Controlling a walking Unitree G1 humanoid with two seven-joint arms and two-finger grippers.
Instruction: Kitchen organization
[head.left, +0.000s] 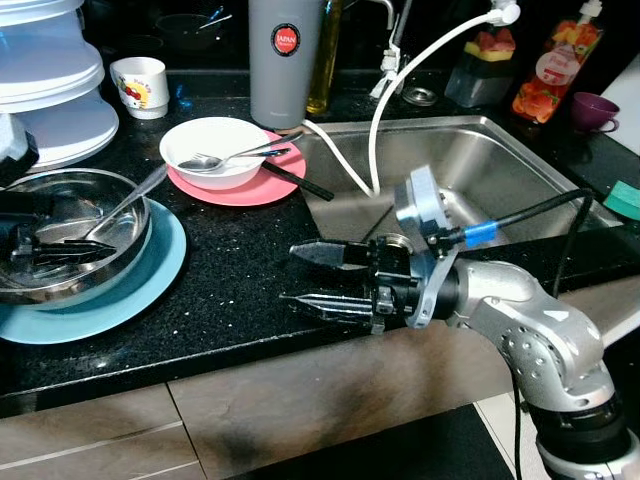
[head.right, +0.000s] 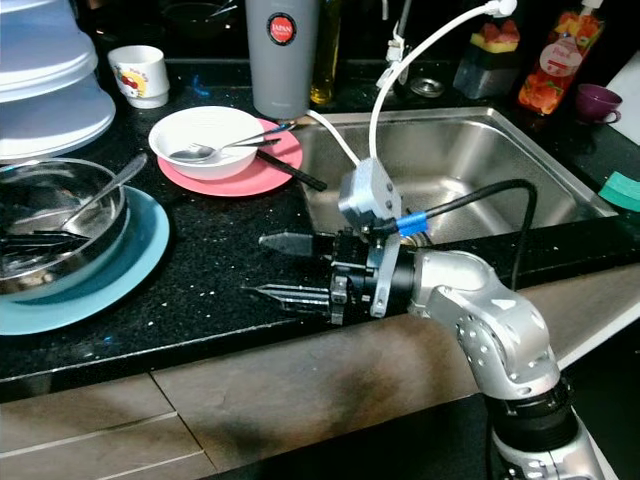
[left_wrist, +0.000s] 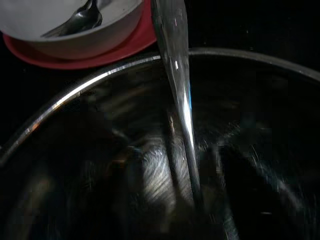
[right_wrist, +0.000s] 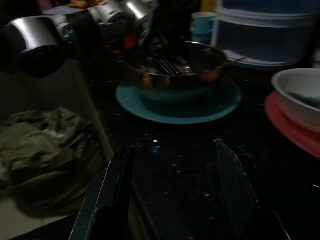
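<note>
We see a black counter (head.left: 230, 280) and a sink (head.left: 480, 170). Our left gripper (head.left: 45, 250) sits inside the steel bowl (head.left: 60, 285) on the blue plate (head.left: 130, 295), beside a spoon (head.left: 125, 205); we cannot tell its finger state. The white bowl (head.left: 215, 150) on the red plate (head.left: 250, 185) holds another spoon (head.left: 225, 160). Our right gripper (head.left: 320, 278) hovers over the counter edge, fingers spread, empty.
</note>
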